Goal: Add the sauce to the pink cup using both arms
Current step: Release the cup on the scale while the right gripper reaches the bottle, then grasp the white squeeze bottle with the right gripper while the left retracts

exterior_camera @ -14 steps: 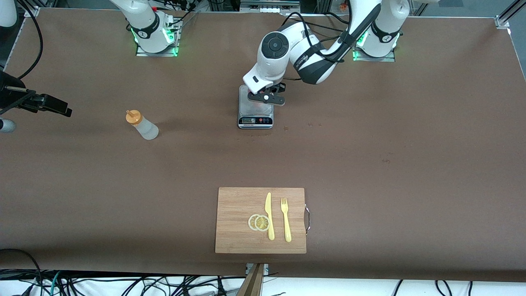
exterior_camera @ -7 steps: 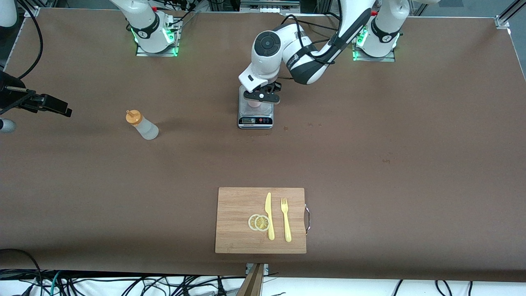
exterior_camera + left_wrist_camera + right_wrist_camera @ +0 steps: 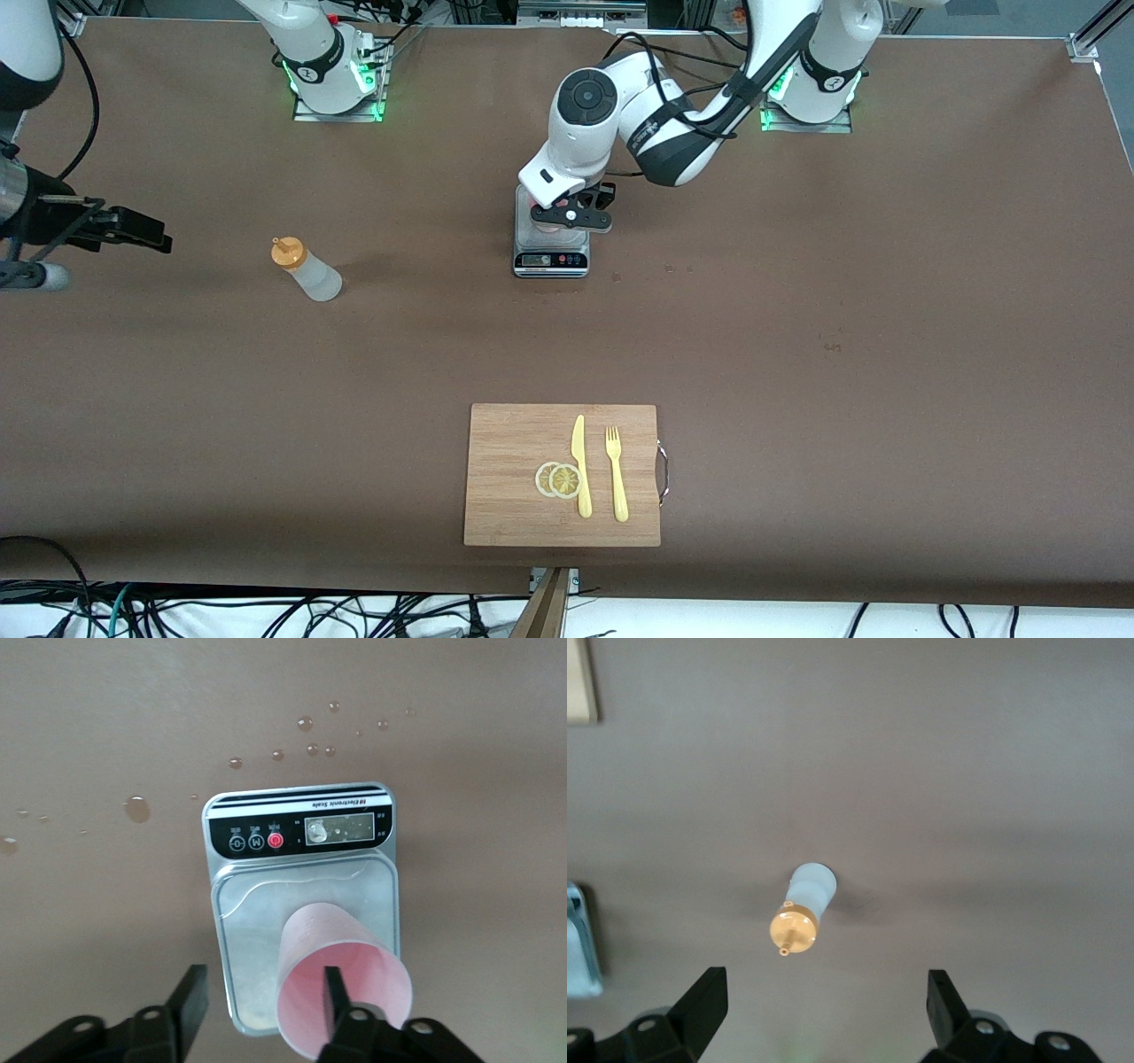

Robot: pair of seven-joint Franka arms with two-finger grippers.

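Front view, I'm watching brown table [image 3: 797, 354], sauce [image 3: 306, 270] standing toward right arm's end, pink cup [image 3: 551, 219] sitting on scale [image 3: 550, 248], left wrist view, left gripper [image 3: 261, 997] hanging spread, one finger [image 3: 335, 988] inside the cup's rim, right wrist view, right gripper [image 3: 824, 1001] hovering spread over the sauce.

The sauce bottle [image 3: 306, 270] stands alone toward the right arm's end of the table [image 3: 797, 354], with bare brown surface on every side; the right gripper [image 3: 819, 1005] hangs over it with fingers spread wide, nothing between them and the bottle. At the scale [image 3: 550, 241], the left gripper [image 3: 257, 1005] crowds the pink cup [image 3: 341, 983]: one finger [image 3: 332, 997] sits inside the rim, the other outside the cup over the platform's edge, so the cup's mouth is partly blocked from above. The cutting board [image 3: 514, 470] with its knife [image 3: 580, 465], fork [image 3: 617, 472] and lemon slices [image 3: 559, 479] lies much nearer the camera, well apart from both.
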